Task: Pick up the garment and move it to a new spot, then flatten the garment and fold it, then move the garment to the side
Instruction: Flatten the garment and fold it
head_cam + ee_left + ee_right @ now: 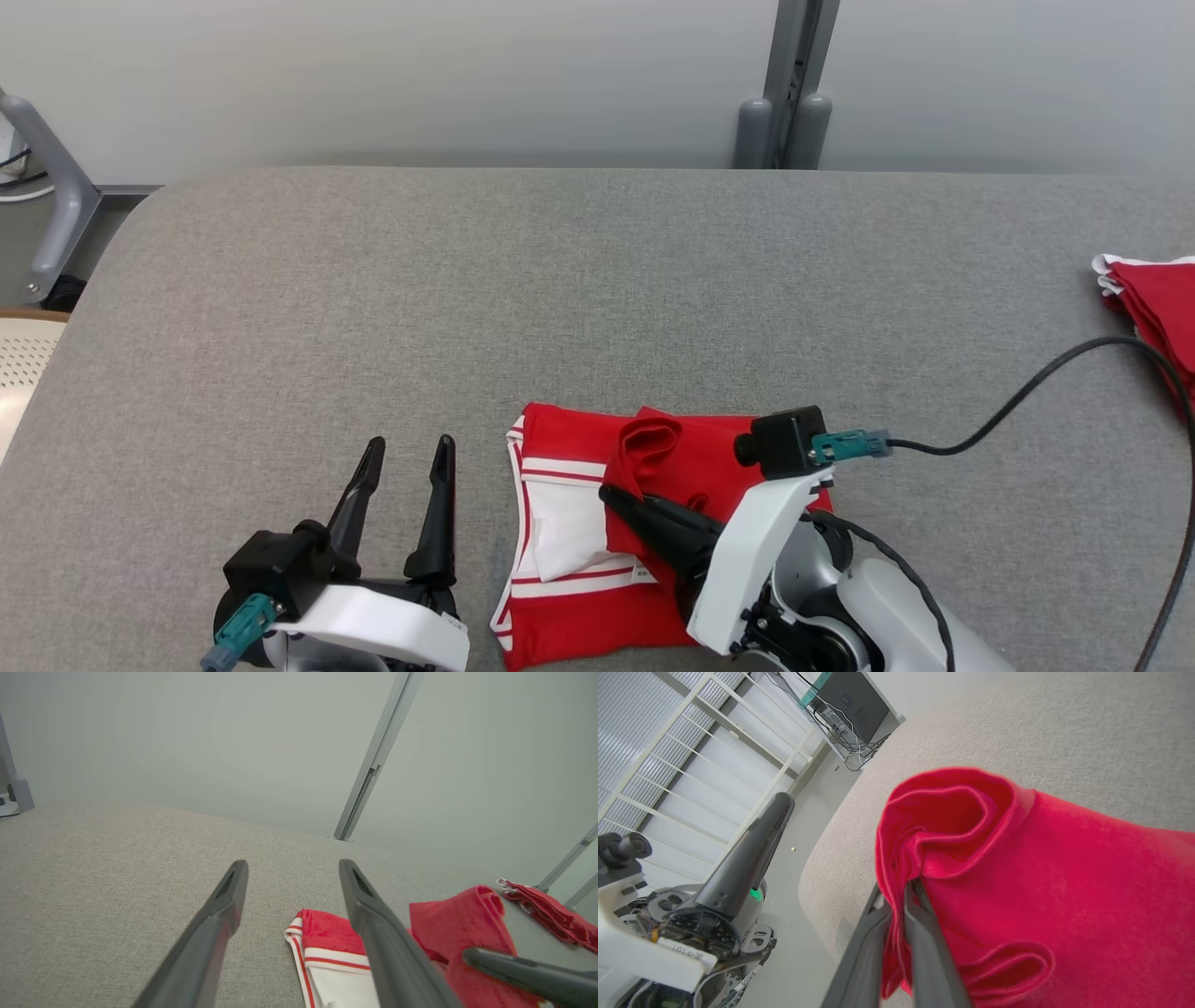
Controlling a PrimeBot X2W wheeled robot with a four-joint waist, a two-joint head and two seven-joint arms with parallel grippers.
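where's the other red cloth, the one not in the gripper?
Head view: the other red cloth lies at the table's right edge, past the black cable, apart from the garment pinched by the right gripper.

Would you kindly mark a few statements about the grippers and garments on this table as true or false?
1. The right gripper is shut on a raised fold of the red and white garment. True.
2. The left gripper grips the garment's striped edge. False: it is open, apart from the cloth, on its left.
3. A second red garment lies at the right edge of the grey table. True.
4. The red and white garment lies spread out in a single layer. False: it is folded over itself in layers.
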